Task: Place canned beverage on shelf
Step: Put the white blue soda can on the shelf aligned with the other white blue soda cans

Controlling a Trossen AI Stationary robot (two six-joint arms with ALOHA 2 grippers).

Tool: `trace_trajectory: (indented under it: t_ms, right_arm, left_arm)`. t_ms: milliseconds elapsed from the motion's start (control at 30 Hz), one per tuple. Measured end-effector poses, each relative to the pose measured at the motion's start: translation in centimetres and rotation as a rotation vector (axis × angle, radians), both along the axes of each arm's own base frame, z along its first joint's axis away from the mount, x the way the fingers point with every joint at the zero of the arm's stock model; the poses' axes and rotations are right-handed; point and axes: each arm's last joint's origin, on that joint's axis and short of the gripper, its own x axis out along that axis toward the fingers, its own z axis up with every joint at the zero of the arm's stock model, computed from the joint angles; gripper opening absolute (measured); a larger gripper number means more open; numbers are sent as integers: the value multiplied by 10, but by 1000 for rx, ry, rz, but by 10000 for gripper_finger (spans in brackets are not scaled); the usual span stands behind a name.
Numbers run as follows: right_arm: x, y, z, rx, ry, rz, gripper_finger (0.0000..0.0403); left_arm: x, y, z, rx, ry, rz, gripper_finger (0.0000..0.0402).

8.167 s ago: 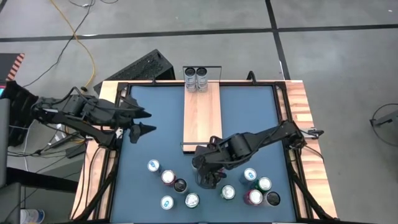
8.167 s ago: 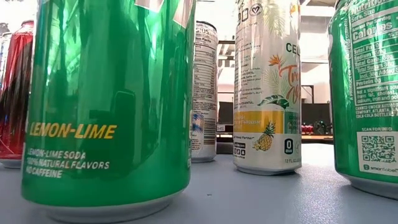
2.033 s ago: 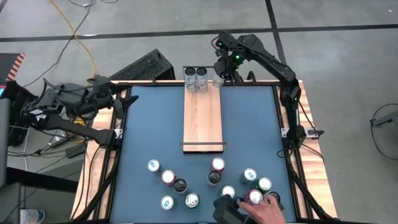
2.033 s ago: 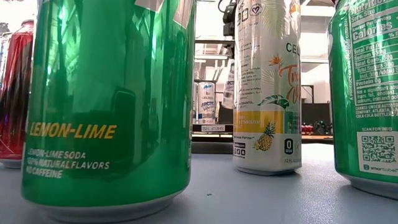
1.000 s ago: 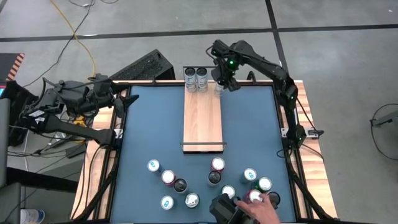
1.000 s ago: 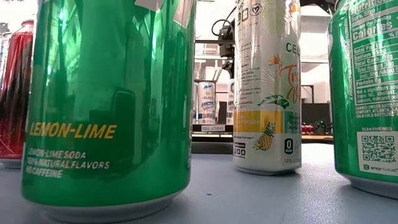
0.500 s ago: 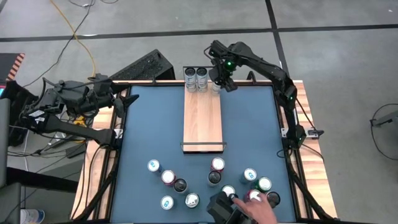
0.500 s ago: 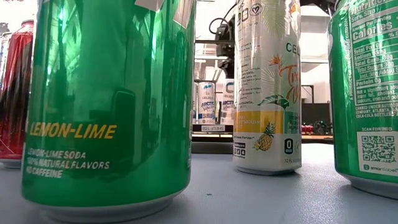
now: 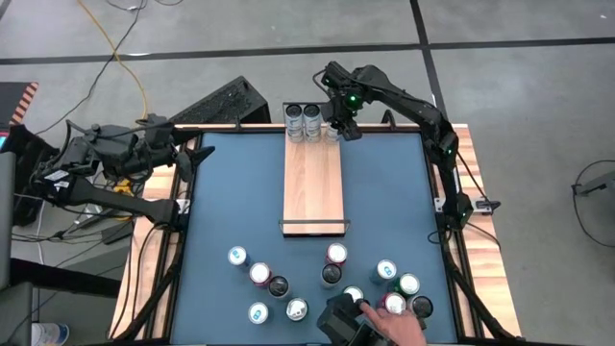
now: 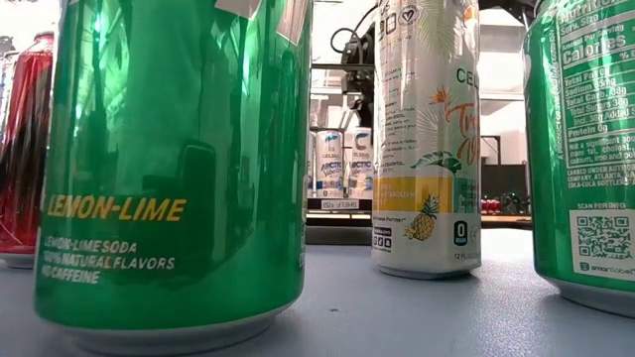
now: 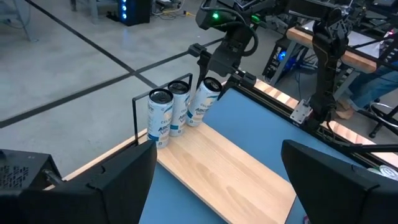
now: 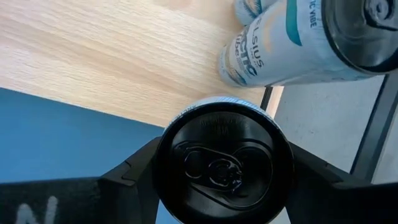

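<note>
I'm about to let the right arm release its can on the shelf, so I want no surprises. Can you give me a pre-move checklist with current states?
1. Can between the right gripper fingers: ok.
2. Can upright: not ok, it leans away from the two cans already standing.
3. Can base over the shelf: ok.
4. Base fully seated: cannot tell.
5. Left gripper clear, at the table's left edge: ok.

I see grey concrete floor [image 9: 240, 38] crossed by dark seams. A yellow cable [image 9: 130, 58] trails at eleven o'clock, a black box [image 9: 219, 104] lies beside the table's far edge, and a round stand [image 9: 598, 187] sits at three o'clock.
</note>
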Motion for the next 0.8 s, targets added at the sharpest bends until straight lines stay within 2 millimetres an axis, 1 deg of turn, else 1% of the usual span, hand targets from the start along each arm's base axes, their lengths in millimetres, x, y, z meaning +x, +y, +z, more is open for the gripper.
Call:
trace_trajectory:
  t_ms: [200,433,600,800]
  right_arm:
    - [4,3,1,0,-13,-86,251]
    - [3,4,1,32,-19,-171,255]
    - [3,4,1,43,-22,-200,278]
    - [6,6,2,33,-43,-193,312]
  left_arm:
    - [0,0,0,9,11,-3,332]
    - [0,0,0,32,26,-9,332]
    - [0,0,0,32,27,-9,332]
    - [0,0,0,32,27,-9,332]
